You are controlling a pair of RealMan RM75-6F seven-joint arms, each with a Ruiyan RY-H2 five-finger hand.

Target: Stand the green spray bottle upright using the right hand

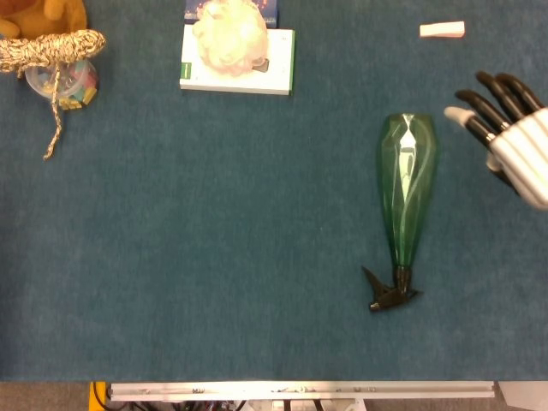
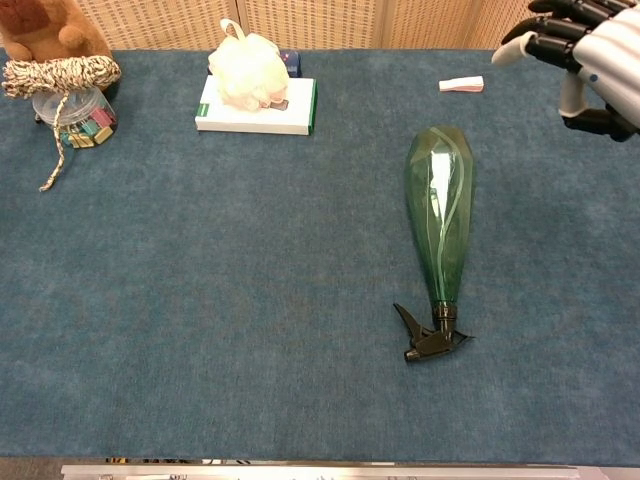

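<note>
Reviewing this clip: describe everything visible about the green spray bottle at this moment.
The green spray bottle is translucent green, plastic by the look, with pale curved highlights along its body. It widens toward a flat base and tapers to a narrow neck carrying a black trigger sprayer. It lies on its side on the blue table cover, base pointing away from the robot, sprayer toward the near edge. Only the cover touches it; the right hand is off to the side and apart from it.
</note>
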